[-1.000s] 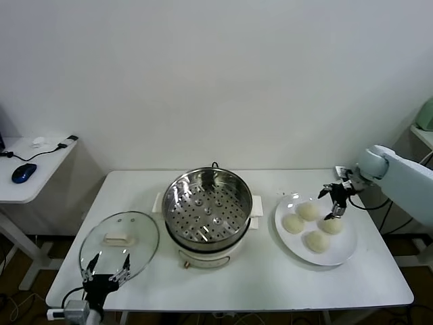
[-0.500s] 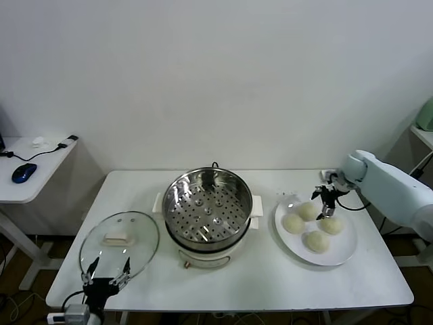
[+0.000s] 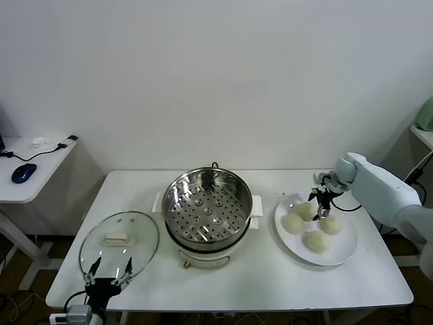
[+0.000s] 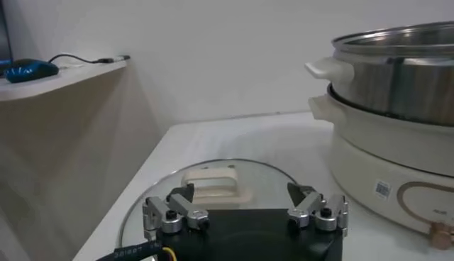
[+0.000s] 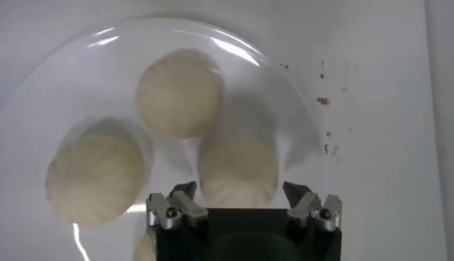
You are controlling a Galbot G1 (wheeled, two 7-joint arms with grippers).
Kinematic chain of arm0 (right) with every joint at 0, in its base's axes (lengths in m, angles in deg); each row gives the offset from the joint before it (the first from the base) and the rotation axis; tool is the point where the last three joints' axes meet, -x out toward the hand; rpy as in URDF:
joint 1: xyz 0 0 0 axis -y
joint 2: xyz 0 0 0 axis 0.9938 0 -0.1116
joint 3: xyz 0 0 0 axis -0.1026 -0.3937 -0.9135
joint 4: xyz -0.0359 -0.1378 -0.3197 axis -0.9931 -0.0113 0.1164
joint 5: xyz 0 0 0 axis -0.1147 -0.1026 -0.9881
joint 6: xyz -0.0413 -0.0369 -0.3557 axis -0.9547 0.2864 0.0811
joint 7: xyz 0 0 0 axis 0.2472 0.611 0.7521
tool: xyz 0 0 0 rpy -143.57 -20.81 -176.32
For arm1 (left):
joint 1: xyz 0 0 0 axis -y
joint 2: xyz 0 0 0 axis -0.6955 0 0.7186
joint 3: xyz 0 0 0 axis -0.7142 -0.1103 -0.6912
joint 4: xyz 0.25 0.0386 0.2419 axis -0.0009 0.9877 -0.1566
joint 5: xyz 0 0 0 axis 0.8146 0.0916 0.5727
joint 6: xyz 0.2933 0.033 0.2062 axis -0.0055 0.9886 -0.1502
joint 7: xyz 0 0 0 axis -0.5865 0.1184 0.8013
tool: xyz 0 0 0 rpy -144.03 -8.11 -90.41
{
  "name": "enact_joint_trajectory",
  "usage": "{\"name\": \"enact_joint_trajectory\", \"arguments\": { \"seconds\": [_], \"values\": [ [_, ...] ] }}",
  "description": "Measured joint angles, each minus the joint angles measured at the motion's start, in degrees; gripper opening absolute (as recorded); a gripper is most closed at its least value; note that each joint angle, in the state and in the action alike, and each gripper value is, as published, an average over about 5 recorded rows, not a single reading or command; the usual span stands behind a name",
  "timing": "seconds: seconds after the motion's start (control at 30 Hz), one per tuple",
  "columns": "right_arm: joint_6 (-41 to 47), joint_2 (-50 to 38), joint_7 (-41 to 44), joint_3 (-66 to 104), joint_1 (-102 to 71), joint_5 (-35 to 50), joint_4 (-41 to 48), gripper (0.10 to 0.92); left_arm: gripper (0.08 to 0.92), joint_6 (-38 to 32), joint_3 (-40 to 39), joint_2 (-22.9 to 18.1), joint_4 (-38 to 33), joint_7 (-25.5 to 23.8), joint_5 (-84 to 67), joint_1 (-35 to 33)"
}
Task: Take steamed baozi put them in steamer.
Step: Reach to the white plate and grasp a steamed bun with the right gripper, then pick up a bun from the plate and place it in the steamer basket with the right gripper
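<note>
While fingers straddle it unclosed, baozi directly beneath right end effector.

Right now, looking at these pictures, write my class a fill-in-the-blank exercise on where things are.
1. The baozi on the white plate number ____.
2. The steamer's perforated tray holds ____ baozi.
3. The glass lid lies flat on the table on the steamer's ____ side, by the robot's own sides.
4. The right gripper is over the ____, while the left gripper waits by the lid.

Missing words: four; no; left; plate
</note>
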Motion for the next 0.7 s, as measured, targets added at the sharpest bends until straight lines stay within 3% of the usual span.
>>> {"name": "enact_joint_trajectory", "arguments": {
  "seconds": [0.17,0.43,0.7],
  "values": [
    [0.2,-0.54,0.61,-0.33,0.82,0.25,-0.75,0.648,0.823,-0.04,-0.01,0.08,-0.18,0.02,0.04,-0.2],
    [-0.44,-2.58,1.95,-5.49,8.36,5.1,-6.93,0.644,0.823,-0.2,-0.18,-0.06,-0.8,0.1,0.27,-0.58],
    [-3.55,-0.89,3.51,-17.5,26.57,16.0,-19.91,0.645,0.823,-0.62,-1.13,-0.14,-1.38,0.29,1.19,-1.12]
  ]
}}
